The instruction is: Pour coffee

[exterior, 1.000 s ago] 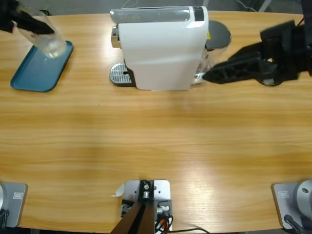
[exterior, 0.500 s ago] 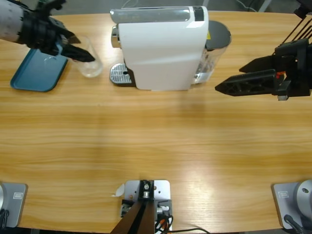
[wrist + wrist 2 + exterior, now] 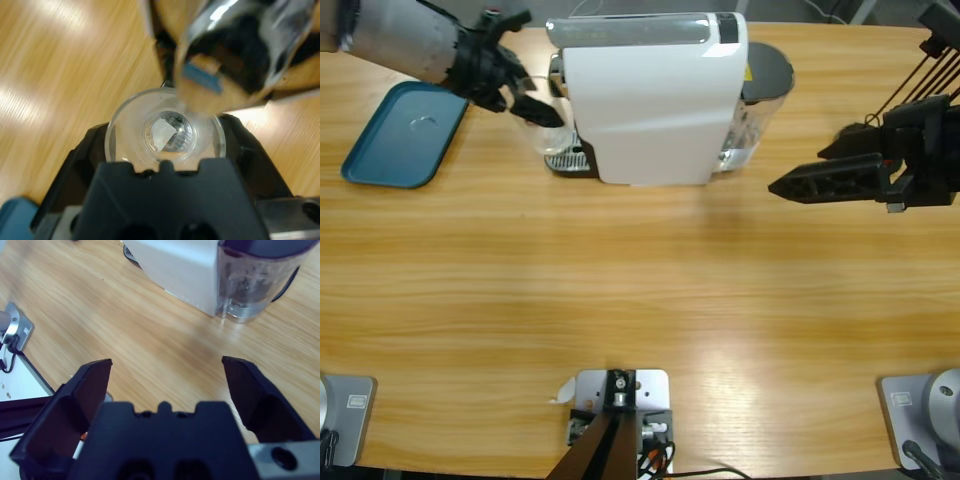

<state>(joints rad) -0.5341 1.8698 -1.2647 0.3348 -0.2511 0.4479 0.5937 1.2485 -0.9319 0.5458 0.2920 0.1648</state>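
Note:
My left gripper (image 3: 542, 112) reaches in from the upper left and is shut on a small clear glass tumbler (image 3: 552, 138), held at the round metal drip tray (image 3: 563, 162) of the white coffee machine (image 3: 650, 100). The left wrist view looks down into the tumbler (image 3: 165, 132) between the jaws of my left gripper (image 3: 165, 150), under the machine's chrome spout (image 3: 240, 45). No amber coffee shows in the glass. My right gripper (image 3: 790, 186) hangs open to the right of the machine, holding nothing. The right wrist view looks past my right gripper (image 3: 167, 375) at the machine (image 3: 175, 265).
A blue tray (image 3: 390, 150) lies at the table's back left. The machine's clear water tank (image 3: 765, 90) with a dark lid stands at its right side, also in the right wrist view as the tank (image 3: 255, 285). Bare wooden tabletop (image 3: 640, 300) spreads in front.
The left arm carried the tumbler rightward from the blue tray to the machine's drip tray. The right gripper drew back from the machine's side to the right.

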